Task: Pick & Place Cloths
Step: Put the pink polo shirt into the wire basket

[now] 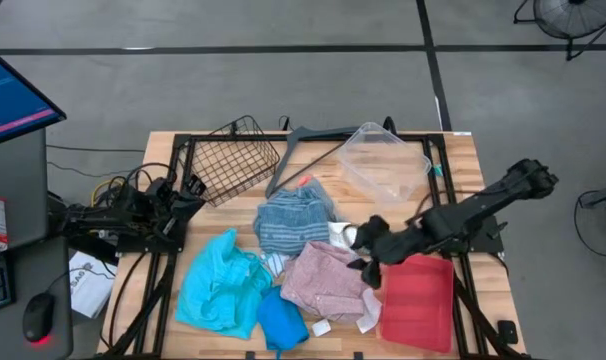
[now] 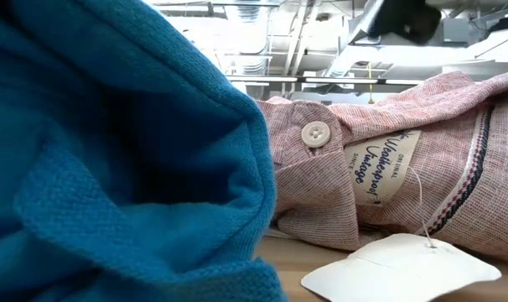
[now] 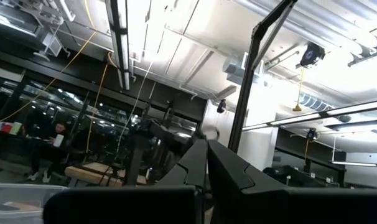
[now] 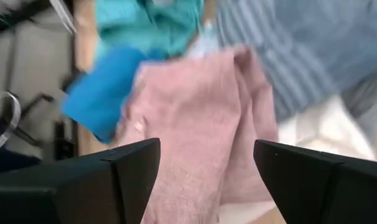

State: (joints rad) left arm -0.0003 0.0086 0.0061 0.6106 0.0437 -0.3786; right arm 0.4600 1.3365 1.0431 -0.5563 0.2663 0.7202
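The cloths lie in a heap on the table's middle and near part. In the high view these are a turquoise one [image 1: 218, 285], a bright blue one [image 1: 281, 322], a pink shirt [image 1: 323, 280], a blue-white striped one [image 1: 291, 222] and a bit of white [image 1: 341, 235]. My right gripper [image 1: 368, 252] hangs open over the pink shirt's right edge; the right wrist view shows its fingers [image 4: 206, 155] spread above the pink shirt [image 4: 195, 124], touching nothing. My left gripper [image 1: 183, 195] rests folded at the table's left, shut [image 3: 207, 165].
A flat red tray [image 1: 418, 300] lies just right of the heap, under my right arm. At the far side are a wire basket [image 1: 233, 160], a grey hanger [image 1: 308, 140] and a clear plastic tub [image 1: 383, 160]. A paper tag [image 2: 396, 268] lies at the near edge.
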